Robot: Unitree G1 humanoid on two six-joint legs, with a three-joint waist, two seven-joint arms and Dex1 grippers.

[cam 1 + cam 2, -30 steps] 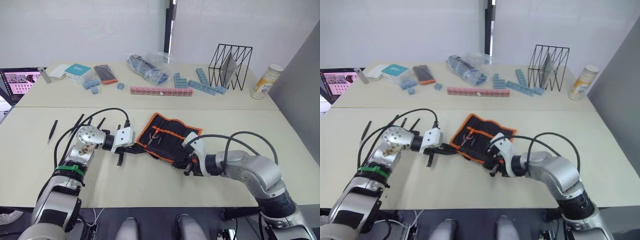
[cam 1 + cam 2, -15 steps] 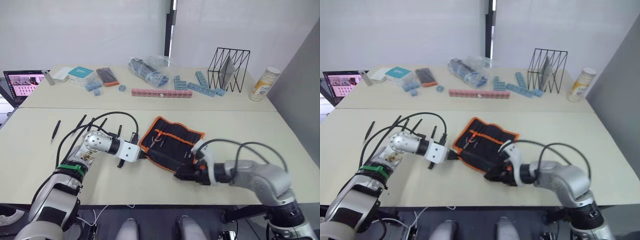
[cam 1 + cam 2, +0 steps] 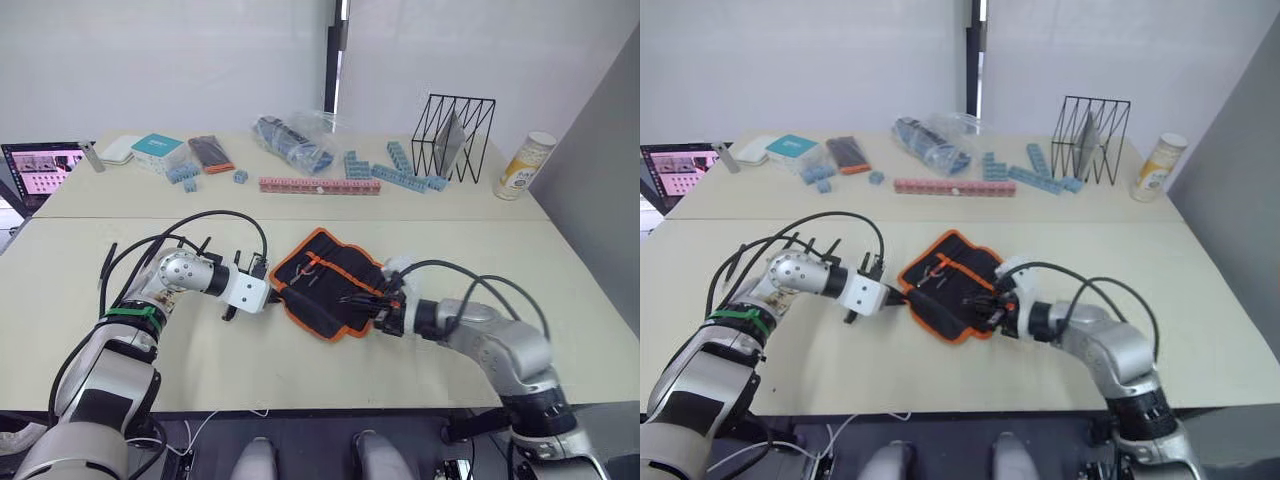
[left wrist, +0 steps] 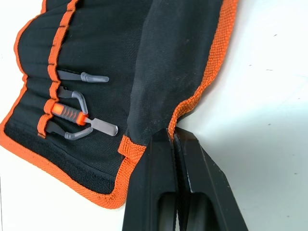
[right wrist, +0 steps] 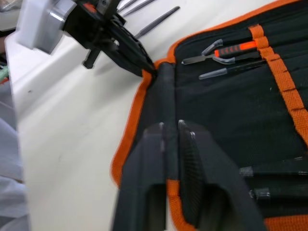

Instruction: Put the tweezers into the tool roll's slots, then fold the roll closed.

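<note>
The tool roll [image 3: 325,283] lies open-faced at the table's middle, black with orange trim. Its near flap [image 4: 168,67] is lifted and partly folded over the inner face. My left gripper [image 4: 173,137] is shut on the flap's orange-trimmed left corner. My right gripper [image 5: 170,127] is closing on the same flap's edge further right. Several slim tools [image 4: 79,103] sit in the slots [image 4: 53,91], one with an orange grip. Loose black tweezers [image 5: 156,20] lie on the table beyond my left gripper [image 3: 272,294], partly hidden by its cables.
On the far table are a pink block strip [image 3: 322,185], a bag of blue blocks [image 3: 295,135], a black wire rack [image 3: 455,135] and a yellow can [image 3: 520,165]. A laptop [image 3: 40,165] stands at the far left.
The right gripper has risen and moved toward the far side, while the left gripper has come down. The right arm has drawn in closer to the roll. The camera has shifted slightly.
</note>
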